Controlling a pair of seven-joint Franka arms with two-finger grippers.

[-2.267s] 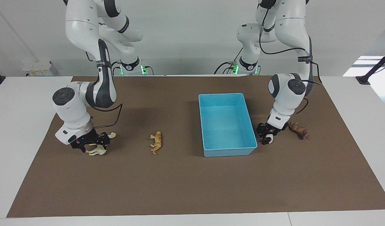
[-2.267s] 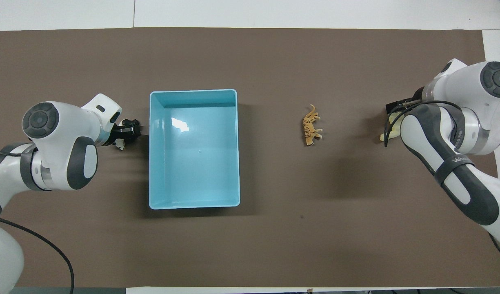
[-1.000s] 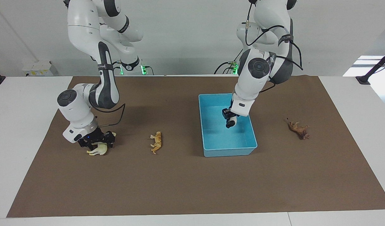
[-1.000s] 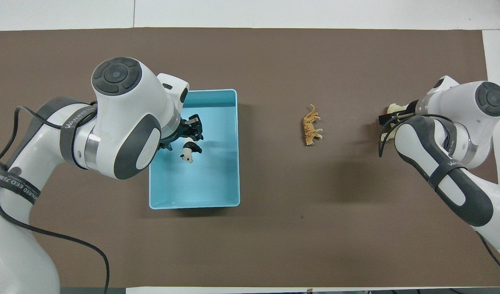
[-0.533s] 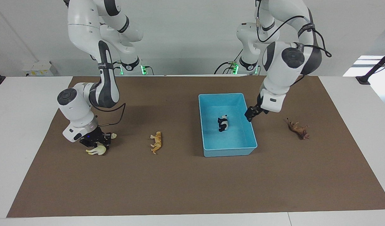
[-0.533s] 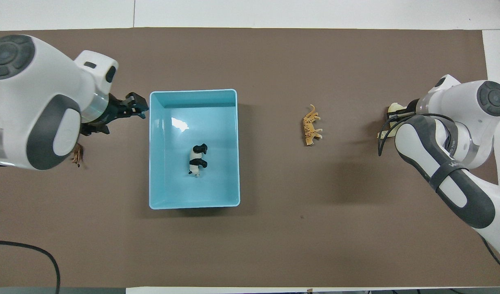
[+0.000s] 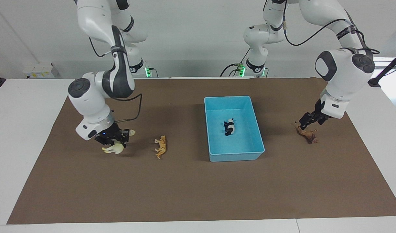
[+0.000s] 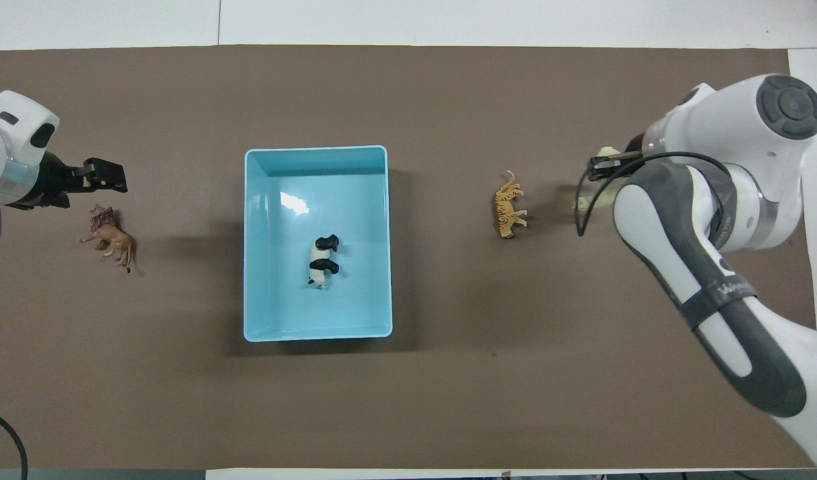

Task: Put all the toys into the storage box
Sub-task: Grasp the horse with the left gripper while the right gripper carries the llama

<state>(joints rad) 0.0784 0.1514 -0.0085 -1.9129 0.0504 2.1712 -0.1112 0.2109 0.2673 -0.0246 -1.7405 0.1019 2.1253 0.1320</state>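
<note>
Brown matting covers the bench [image 7: 185, 194], and from the facing view the light blue storage box [image 7: 214, 152] already has the panda [image 7: 229, 127] lying inside it. Over at the right arm's end, the right gripper [image 7: 113, 137] is clamped on the cream-white horse [image 7: 113, 149], which looks just clear of the mat. The striped tiger [image 7: 161, 147] lies on the mat between that horse and the box, so the carry toward the box passes over it. At the left arm's end, the left gripper [image 7: 306, 121] hangs well above the reddish-brown lion [image 7: 307, 134], fingers parted, not touching.

Switching to the overhead view: the left gripper [image 8: 105, 175] is wide open, and the lion [image 8: 109, 237] lies a little nearer to the robots than its tips, long axis slanting. That small offset is what the grab turns on, I'd say. The box [image 8: 249, 267] holds the panda [image 8: 321, 261] mid-floor. The right gripper [image 8: 605, 170] is mostly masked by its own arm; a sliver of horse [image 8: 605, 193] peeks out, with the tiger [image 8: 508, 207] just beside it toward the box.
</note>
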